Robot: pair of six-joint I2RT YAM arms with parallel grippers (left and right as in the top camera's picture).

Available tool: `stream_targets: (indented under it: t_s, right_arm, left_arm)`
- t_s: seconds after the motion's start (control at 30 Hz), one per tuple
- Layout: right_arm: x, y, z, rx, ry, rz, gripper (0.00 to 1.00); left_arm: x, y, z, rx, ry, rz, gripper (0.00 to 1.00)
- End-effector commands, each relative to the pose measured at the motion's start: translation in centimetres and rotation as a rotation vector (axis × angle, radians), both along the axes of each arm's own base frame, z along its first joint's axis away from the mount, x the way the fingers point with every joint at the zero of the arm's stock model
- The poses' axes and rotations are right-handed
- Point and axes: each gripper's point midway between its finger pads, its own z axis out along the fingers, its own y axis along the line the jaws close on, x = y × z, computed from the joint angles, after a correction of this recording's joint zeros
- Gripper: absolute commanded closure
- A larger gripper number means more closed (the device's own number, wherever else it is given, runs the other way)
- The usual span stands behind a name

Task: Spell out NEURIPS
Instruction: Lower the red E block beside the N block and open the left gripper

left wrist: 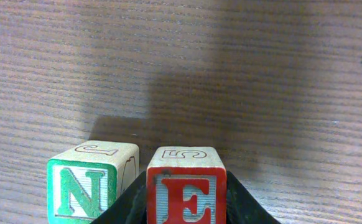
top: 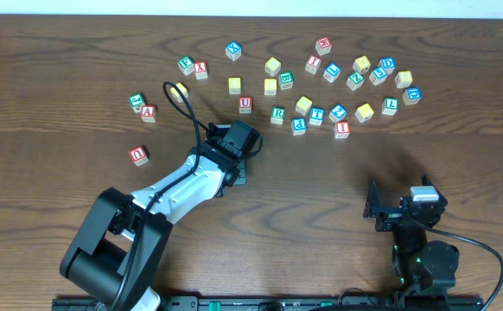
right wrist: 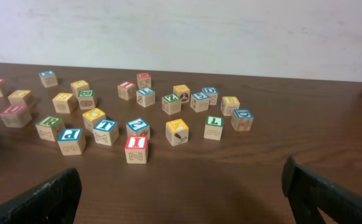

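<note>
My left gripper [left wrist: 184,208] is shut on a block with a red E [left wrist: 185,186] standing on the table. A block with a green N [left wrist: 84,186] stands just left of it, almost touching. In the overhead view the left gripper [top: 236,145] points down and hides both blocks. Loose letter blocks lie at the back: a red U [top: 245,104], a green R [top: 277,114], a blue P [top: 299,125], a red I [top: 342,129] and a blue S [top: 378,75]. My right gripper [top: 378,207] is open and empty, and its wrist view [right wrist: 181,202] shows the red I [right wrist: 136,149].
A second red U [top: 138,155] lies alone at the left, with a red A [top: 149,112] and a green block [top: 136,101] behind it. Several more blocks, among them yellow ones [top: 271,66], spread across the back right. A black cable [top: 187,108] loops over the left arm.
</note>
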Motion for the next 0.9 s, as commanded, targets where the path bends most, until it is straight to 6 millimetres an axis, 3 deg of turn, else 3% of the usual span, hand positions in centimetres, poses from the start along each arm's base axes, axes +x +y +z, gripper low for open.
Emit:
stream_targets:
  t_s: [0.0, 0.3, 0.87]
  right_arm:
    - [-0.02, -0.10, -0.08, 0.017, 0.003, -0.005, 0.01]
    - [-0.02, -0.11, -0.08, 0.017, 0.003, -0.005, 0.01]
    - [-0.02, -0.11, -0.08, 0.017, 0.003, -0.006, 0.01]
  left_arm:
    - [-0.87, 0.70, -1.06, 0.024, 0.040, 0.002, 0.69]
    - [-0.87, 0.70, -1.06, 0.024, 0.040, 0.002, 0.57]
    - [-0.83, 0.67, -1.03, 0.024, 0.038, -0.001, 0.58]
